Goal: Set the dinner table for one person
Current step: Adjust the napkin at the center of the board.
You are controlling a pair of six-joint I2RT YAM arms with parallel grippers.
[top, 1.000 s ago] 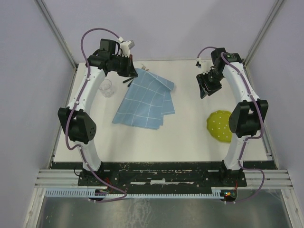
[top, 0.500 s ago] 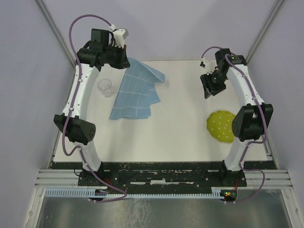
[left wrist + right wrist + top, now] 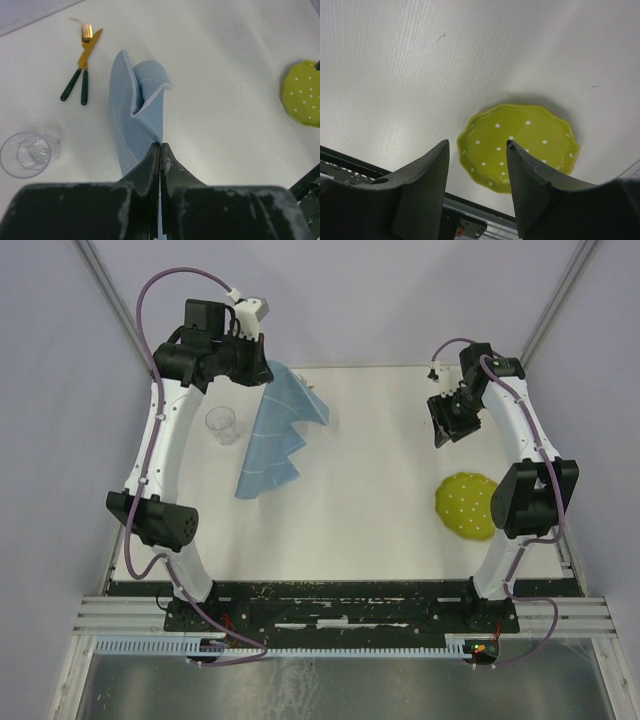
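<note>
Looked for words, numbers and signs on the plate [image 3: 465,508], cloth [image 3: 272,435], cup [image 3: 222,425] and table [image 3: 380,470]. Found none to read.

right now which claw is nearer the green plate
Right. The right claw hangs open just beyond the plate; the left claw is across the table, shut on the blue cloth.

Bright, even light comes from above. The table [image 3: 380,500] looks very white and a bit washed out. A soft shadow sits at the plate's [image 3: 535,125] top edge. The dark fingers [image 3: 420,190] at the bottom of both wrist views look blurry.
</note>
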